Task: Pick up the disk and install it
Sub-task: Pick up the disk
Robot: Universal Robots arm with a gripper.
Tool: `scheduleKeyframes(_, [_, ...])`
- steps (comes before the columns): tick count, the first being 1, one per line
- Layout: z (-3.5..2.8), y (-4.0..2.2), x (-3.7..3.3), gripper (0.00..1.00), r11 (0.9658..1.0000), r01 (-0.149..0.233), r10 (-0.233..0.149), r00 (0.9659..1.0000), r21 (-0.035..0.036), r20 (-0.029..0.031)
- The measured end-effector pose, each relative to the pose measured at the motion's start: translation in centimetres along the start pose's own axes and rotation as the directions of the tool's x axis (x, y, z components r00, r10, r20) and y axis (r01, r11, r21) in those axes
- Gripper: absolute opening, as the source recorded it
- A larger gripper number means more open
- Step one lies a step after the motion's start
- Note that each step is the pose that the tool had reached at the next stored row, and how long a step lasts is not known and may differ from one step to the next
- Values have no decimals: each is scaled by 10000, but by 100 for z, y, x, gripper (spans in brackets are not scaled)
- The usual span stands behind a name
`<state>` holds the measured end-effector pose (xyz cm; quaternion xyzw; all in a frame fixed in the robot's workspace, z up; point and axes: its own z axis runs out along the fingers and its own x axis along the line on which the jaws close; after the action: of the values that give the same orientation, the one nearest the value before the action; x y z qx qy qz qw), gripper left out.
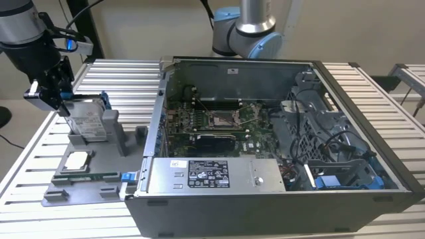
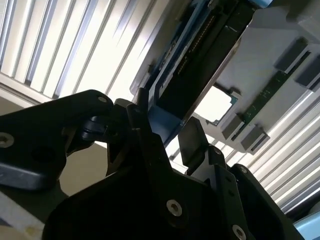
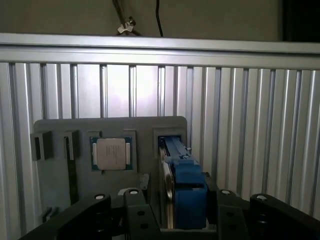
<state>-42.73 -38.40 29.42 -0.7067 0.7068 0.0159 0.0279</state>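
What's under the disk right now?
The disk stands upright in a slot of the grey holder, which rests on the slatted table. The slot walls cover its lower edge, so the seating itself is hidden. The gripper is at its top end.

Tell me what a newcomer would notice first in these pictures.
The big open computer case dominates the exterior view's middle and right, its boards and cables bare. On the exterior view's left, the disk stands upright in a grey holder, with the hand open around its blue-railed top edge.
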Motion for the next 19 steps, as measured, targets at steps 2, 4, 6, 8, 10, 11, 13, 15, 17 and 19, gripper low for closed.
scheduleKeyframes(2, [0, -14, 0, 100, 10000, 2, -2, 10000, 0, -1])
scheduleKeyframes(4, [0, -40, 0, 100, 10000, 1, -1, 10000, 0, -1])
scheduleKeyframes(6, [1, -43, 0, 100, 10000, 0, 0, 10000, 0, -1])
scheduleKeyframes(8, [1, -43, -1, 100, 10000, -1, 1, 10000, 0, -1])
scheduleKeyframes(10, [1, -45, 0, 100, 10000, 1, -1, 10000, 0, 0])
scheduleKeyframes(11, [1, -45, 0, 0, 10000, 0, 0, 10000, 0, -1])
scheduleKeyframes(13, [1, -45, 0, 0, 10000, 0, 0, 10000, 0, -2])
scheduleKeyframes(15, [0, -46, 0, 0, 10000, 0, 0, 10000, 0, -1])
scheduleKeyframes(17, [1, -46, 0, 0, 10000, 0, 0, 10000, 0, 0])
scheduleKeyframes(19, [1, -47, 0, 0, 10000, 0, 0, 10000, 0, 0])
